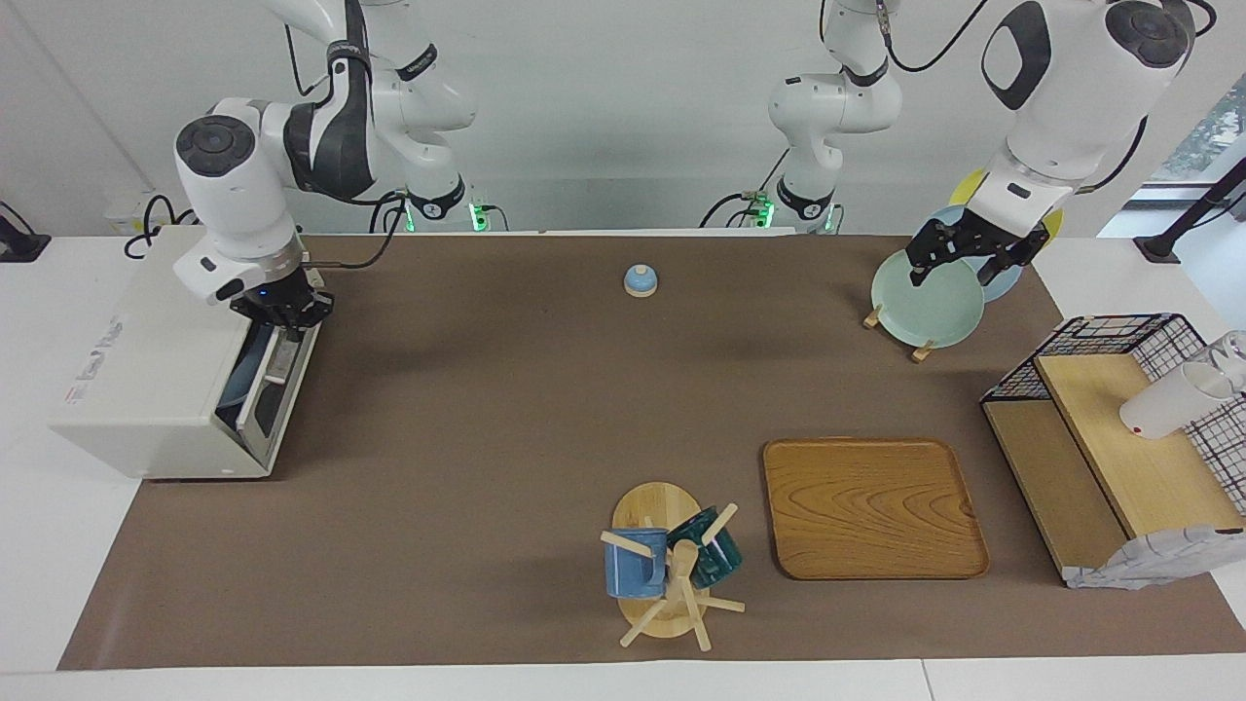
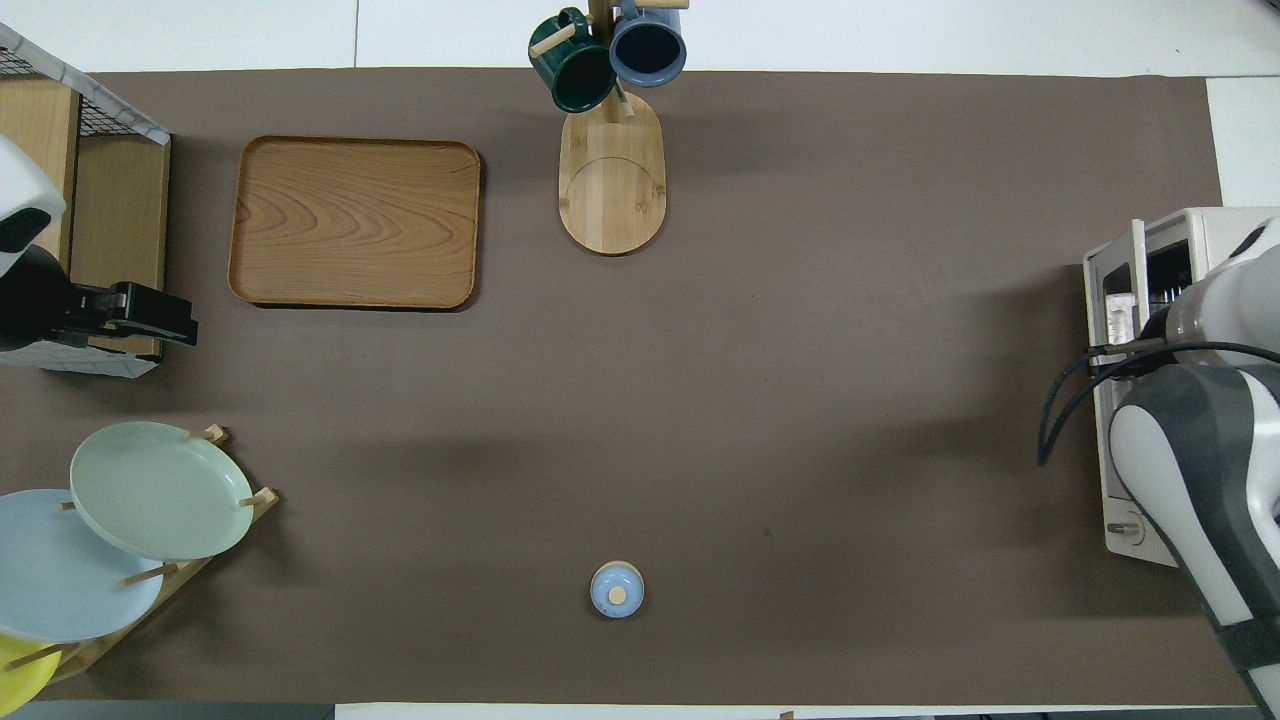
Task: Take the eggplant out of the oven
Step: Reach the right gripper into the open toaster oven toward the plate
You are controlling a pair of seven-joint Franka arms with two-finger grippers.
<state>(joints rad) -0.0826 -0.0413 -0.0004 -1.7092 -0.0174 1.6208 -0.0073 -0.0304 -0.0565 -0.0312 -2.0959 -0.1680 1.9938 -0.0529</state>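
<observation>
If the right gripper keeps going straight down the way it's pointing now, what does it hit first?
Most likely the oven door's top edge: the right gripper, shut, points down right at the slightly ajar door. Depth is hard to judge, so it may already be touching it. The eggplant isn't visible from here.

Only an unreadable red-and-grey logo on the top of the boxy off-white toaster oven, nothing legible.

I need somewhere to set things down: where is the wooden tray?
The wooden tray lies flat on the mat between the mug rack and the wire shelf, toward the left arm's end.
</observation>
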